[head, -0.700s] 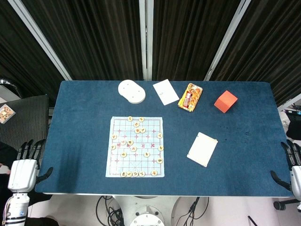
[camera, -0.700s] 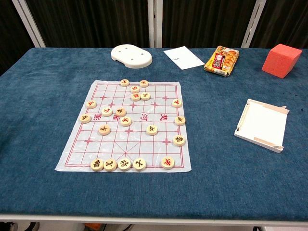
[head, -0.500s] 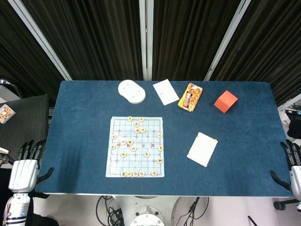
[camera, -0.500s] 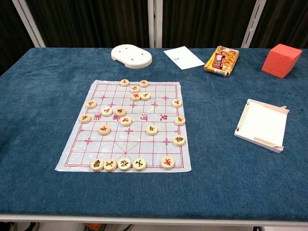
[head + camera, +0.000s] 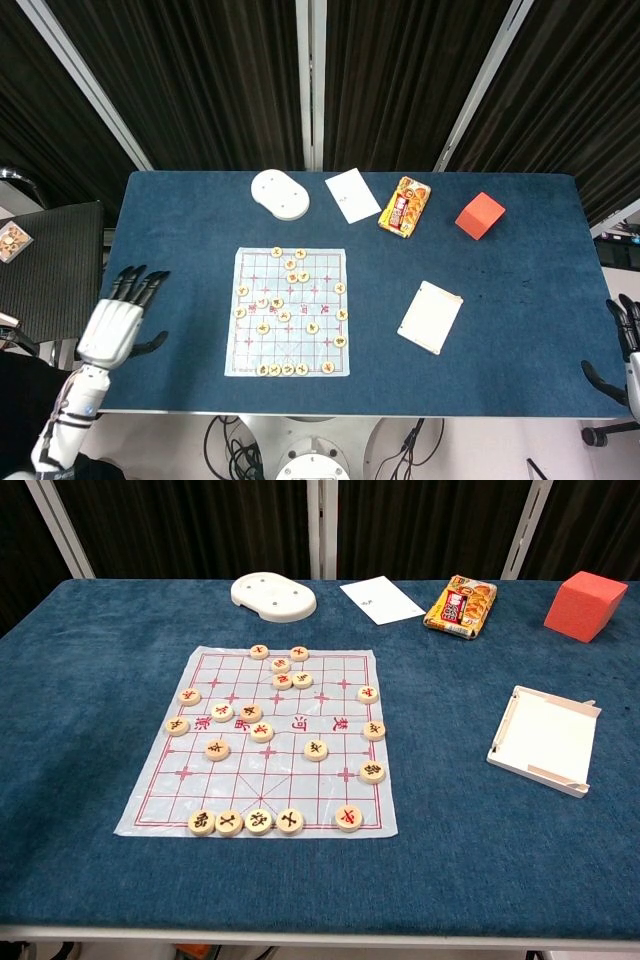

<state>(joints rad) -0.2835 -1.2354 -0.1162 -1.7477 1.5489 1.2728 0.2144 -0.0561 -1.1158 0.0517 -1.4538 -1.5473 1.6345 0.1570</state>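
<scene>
Two robot hands are seen at the bench's [image 5: 180, 230] near corners. The left robot hand [image 5: 112, 325], at eight o'clock, is held over the blue cloth with fingers spread apart and nothing gripped. The right robot hand [image 5: 630, 352], at four o'clock, is cut off by the frame; its fingers appear apart and empty. Nearest the left robot hand, at the bench's centre, the chess sheet [image 5: 262, 742] is laid flat; it is judged thin, limp and slippery, best lifted by an edge. The chess pieces [image 5: 262, 732] on it are judged light, hard discs, best pinched at the rim. Dark curtains are hung at twelve o'clock.
</scene>
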